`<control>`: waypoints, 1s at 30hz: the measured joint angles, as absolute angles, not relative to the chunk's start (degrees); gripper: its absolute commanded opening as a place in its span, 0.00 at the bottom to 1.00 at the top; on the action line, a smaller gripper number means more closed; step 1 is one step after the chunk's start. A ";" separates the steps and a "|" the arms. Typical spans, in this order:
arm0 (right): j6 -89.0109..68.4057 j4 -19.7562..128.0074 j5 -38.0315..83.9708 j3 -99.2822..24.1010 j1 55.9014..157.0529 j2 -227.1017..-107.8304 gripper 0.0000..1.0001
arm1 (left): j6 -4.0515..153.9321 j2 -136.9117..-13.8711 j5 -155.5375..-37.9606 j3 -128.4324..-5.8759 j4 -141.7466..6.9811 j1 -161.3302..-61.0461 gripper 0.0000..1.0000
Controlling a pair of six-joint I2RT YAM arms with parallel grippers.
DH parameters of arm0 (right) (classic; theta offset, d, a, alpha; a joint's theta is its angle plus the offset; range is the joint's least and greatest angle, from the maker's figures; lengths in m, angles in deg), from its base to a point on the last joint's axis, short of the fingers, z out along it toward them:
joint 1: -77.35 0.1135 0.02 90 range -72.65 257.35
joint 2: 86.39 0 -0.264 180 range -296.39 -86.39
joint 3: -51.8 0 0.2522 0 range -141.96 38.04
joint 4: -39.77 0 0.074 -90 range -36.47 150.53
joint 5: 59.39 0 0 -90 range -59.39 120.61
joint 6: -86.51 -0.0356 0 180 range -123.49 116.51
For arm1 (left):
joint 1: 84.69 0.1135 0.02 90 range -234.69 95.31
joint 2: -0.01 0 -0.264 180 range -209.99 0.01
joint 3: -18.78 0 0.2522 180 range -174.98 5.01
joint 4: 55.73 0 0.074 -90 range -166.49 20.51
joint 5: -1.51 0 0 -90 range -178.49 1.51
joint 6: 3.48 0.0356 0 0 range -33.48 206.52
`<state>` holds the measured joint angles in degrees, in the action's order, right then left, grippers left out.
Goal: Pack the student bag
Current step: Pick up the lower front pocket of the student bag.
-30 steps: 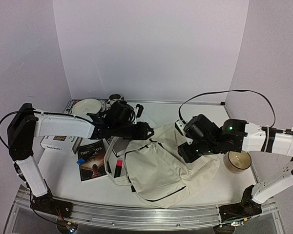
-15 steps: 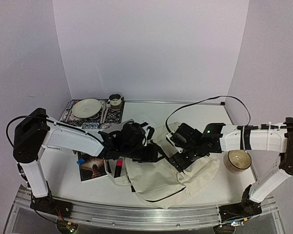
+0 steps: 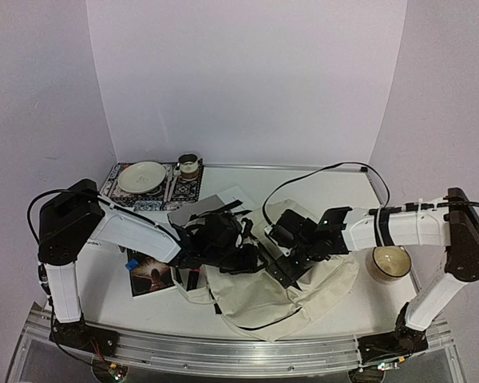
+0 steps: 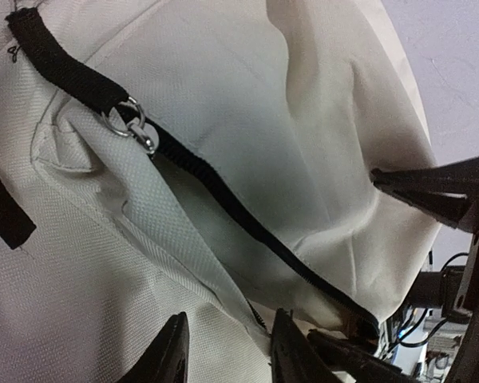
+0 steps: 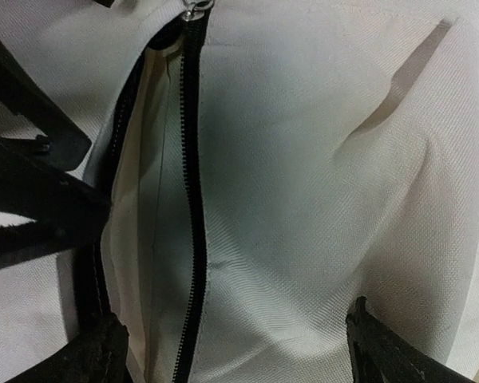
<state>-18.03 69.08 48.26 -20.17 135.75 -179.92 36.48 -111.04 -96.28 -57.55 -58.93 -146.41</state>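
student bag (image 3: 263, 297) lying flat right under both grippers, with its zipper (image 5: 193, 199) part open and running between them. left gripper (image 4: 230, 321) sitting over the lip on its own side of the zipper, fingers close together with cream fabric in the gap. cannot tell if it is actually pinching, probably going for that lip to hold the mouth up. right gripper (image 5: 235, 319) hanging spread wide over the opposite panel, holding nothing, likely lining up for the other lip so the two can pull the opening apart. book (image 3: 150, 275) lying off the left gripper's outer side, not packed yet
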 measured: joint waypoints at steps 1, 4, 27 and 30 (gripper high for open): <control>-18.02 69.28 48.71 -20.17 135.81 -180.12 0.96 | 36.27 -111.07 -96.29 -57.27 -58.66 -146.47 0.23; -18.00 70.28 50.55 -20.17 135.99 -180.24 0.96 | 35.45 -111.47 -96.30 -56.53 -58.33 -146.53 0.16; -18.87 80.61 70.71 -24.95 138.00 -185.18 0.52 | 35.52 -112.78 -96.35 -54.45 -56.82 -146.51 0.10; -18.67 81.28 73.01 -25.00 138.09 -183.59 0.39 | 35.53 -112.63 -96.34 -54.44 -56.90 -146.51 0.11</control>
<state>-18.67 81.28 73.01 -25.00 138.09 -183.59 35.53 -112.63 -96.34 -54.44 -56.90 -146.51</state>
